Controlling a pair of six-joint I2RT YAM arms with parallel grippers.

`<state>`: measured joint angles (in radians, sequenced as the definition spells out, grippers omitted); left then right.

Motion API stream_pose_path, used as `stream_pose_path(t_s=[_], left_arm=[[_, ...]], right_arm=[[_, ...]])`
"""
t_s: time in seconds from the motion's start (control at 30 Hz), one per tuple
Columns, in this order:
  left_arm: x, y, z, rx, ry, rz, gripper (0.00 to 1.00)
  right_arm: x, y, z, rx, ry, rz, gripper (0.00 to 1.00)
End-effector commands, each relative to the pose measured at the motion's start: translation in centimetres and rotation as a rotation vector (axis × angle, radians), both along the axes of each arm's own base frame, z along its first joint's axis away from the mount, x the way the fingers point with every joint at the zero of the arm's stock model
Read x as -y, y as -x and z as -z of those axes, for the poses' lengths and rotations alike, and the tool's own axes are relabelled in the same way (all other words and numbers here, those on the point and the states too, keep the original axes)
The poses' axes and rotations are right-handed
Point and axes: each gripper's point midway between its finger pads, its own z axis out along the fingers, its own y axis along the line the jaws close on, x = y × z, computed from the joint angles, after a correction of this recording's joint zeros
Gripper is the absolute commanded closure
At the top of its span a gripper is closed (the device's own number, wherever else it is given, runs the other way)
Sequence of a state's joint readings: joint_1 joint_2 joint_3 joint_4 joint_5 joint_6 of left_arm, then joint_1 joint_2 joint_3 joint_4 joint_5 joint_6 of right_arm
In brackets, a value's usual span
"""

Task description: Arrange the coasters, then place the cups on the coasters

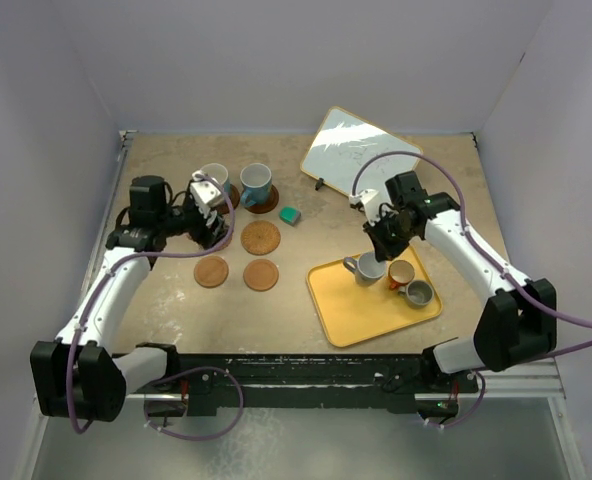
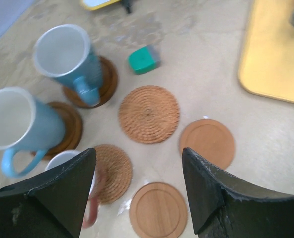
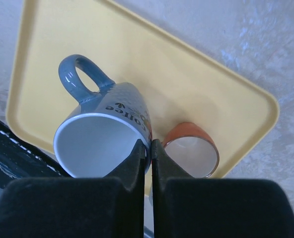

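1. Found the right gripper (image 3: 147,147) pressed together on the rim of the grey-blue cup (image 3: 122,106), one finger inside the cup and one outside.
2. Saw that cup over the middle of the tray's rear edge, its handle on the side away from the fingers; could not tell whether its base touched the tray.
3. Saw the orange cup (image 3: 190,148) just beside it on the tray, and the grey cup (image 1: 418,293) touching or almost touching the orange one, nearer the arm bases.
4. Found the left gripper (image 2: 138,151) spread wide with nothing between its fingers, above the coasters at the left rear of the table.
5. Counted three cups standing on coasters there:
   - a blue cup (image 2: 67,54) on a dark coaster (image 2: 109,82);
   - a second blue cup (image 2: 23,119) on a second dark coaster (image 2: 73,130);
   - a pink cup (image 2: 67,158) on a woven coaster (image 2: 116,171), partly hidden behind one finger.
6. Counted three coasters lying bare, near one another but not touching: a bare woven coaster (image 2: 149,114), a light coaster (image 2: 207,143) and a second light coaster (image 2: 158,209).
7. Noted a teal block (image 2: 143,59) near the dark coaster, between the coasters and the tray, and a white board (image 1: 361,150) at the rear of the table.
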<state>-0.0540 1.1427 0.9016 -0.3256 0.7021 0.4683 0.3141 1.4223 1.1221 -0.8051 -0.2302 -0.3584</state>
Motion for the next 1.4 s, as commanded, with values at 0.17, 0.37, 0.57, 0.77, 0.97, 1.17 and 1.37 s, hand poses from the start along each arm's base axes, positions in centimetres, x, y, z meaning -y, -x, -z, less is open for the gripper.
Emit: stream_pose_path(t_s=[0.17, 0.37, 0.57, 0.77, 0.97, 1.17, 1.37], left_arm=[[9.2, 5.6, -2.1, 0.051, 0.003, 0.534, 0.34], [12.1, 6.0, -3.0, 0.063, 0.033, 0.627, 0.39], [14.5, 7.0, -2.9, 0.086, 0.033, 0.689, 0.38], [16.6, 7.5, -3.0, 0.104, 0.062, 0.693, 0.39], [17.9, 7.7, -2.7, 0.099, 0.081, 0.702, 0.53], [18.6, 8.1, -1.7, 0.051, 0.072, 0.729, 0.71], [18.9, 8.5, -1.7, 0.045, 0.080, 0.753, 0.95]], right_arm=[[-9.0, -0.8, -8.4, 0.151, -0.212, -0.316, 1.00], [-13.5, -0.4, -11.2, 0.169, -0.308, -0.429, 1.00], [-15.7, -0.2, -13.1, 0.174, -0.385, -0.477, 1.00], [-16.1, -0.2, -14.0, 0.195, -0.402, -0.486, 1.00], [-16.1, -0.1, -14.1, 0.206, -0.405, -0.487, 1.00], [-16.1, 0.0, -14.2, 0.218, -0.408, -0.486, 1.00], [-15.9, -0.1, -13.8, 0.223, -0.396, -0.476, 1.00]])
